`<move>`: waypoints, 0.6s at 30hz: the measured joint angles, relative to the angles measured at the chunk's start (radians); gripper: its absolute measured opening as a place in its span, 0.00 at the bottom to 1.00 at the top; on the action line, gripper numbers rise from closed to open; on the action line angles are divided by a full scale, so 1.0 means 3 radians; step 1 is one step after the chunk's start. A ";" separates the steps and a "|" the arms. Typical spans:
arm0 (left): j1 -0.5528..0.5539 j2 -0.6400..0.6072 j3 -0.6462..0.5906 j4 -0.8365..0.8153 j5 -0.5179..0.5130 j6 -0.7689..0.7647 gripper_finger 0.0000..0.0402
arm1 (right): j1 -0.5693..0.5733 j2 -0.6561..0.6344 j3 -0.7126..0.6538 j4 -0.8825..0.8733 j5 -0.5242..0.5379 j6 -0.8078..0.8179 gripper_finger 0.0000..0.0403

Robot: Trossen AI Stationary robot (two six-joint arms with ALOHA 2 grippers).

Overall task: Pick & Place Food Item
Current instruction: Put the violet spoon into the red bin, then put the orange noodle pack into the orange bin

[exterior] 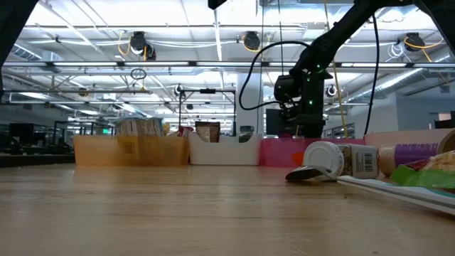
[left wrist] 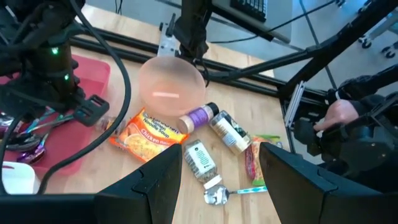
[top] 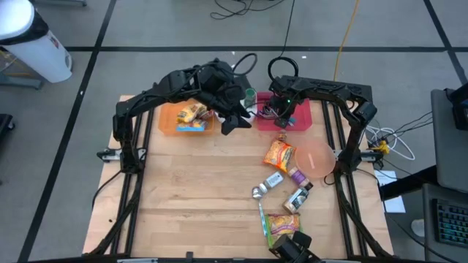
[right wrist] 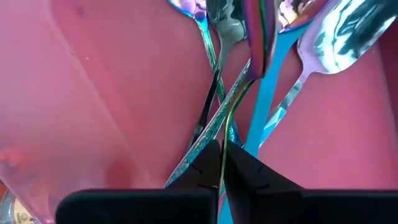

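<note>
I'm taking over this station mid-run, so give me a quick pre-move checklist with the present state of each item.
1. Left gripper open and empty: ok.
2. Right gripper shut, down in the red bin among the cutlery: ok.
3. Whether the right gripper pinches a utensil: cannot tell.
4. Noodle packet on the table, uncovered: ok.
5. Orange bin has room left: ok.
</note>
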 joint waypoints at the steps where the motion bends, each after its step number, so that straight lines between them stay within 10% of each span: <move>1: -0.0002 0.0000 0.0000 0.0032 -0.0001 -0.0020 0.56 | 0.0000 0.0000 0.0000 0.0010 0.0000 -0.0001 0.01; 18: -0.0011 0.0000 0.0000 0.0203 0.0005 -0.0074 0.56 | 0.0000 0.0000 0.0000 0.0010 -0.0002 0.0099 0.29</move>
